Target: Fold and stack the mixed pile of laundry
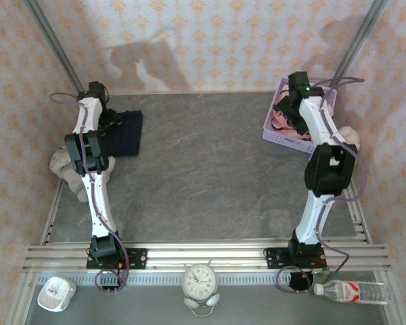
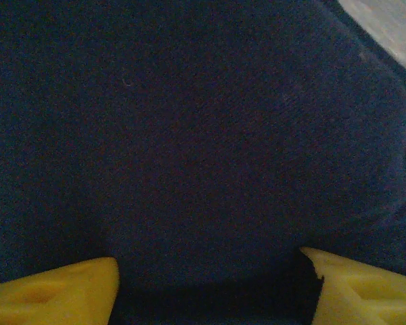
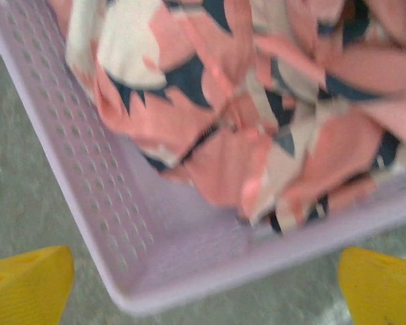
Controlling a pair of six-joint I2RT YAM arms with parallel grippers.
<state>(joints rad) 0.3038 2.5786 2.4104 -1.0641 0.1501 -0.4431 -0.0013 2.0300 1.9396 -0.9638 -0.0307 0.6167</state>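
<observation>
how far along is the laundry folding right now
Done: the navy garment lies on the table as a neat rectangle, looking folded. In hand: nothing is gripped; the open left hand is over it, the open right hand over the lavender basket. Left: the pink printed garment is crumpled in that basket, unfolded and unstacked.

Soft, even light fills the overhead view; the arms [image 1: 95,169] throw blurred grey shadows on the wall [image 1: 155,61] behind the table [image 1: 210,176]. Up close the navy cloth [image 2: 189,135] is dim and grainy. The pink printed cloth [image 3: 257,115] and basket [image 3: 155,250] are bright but smeared by blur.
</observation>
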